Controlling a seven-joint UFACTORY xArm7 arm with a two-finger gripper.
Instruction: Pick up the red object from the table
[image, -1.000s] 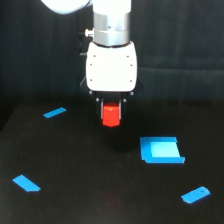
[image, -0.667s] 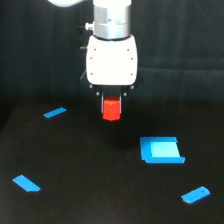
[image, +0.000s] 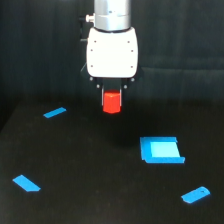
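Observation:
The red object (image: 112, 102) is a small red-orange stubby block hanging under the white arm head. My gripper (image: 112, 98) is shut on its upper part, and only short dark fingers show at its sides. The block is held in the air, well above the black table (image: 100, 185), near the middle of the exterior view. Its lower end is free, with nothing touching it.
A flat blue tape outline around a pale cyan rectangle lies on the table to the exterior view's right of the held block. Flat blue pieces lie at the back left (image: 55, 112), front left (image: 26, 183) and front right (image: 196, 194). A dark curtain hangs behind.
The arm has risen with the red object in its grip, lifting it higher above the table over the three frames.

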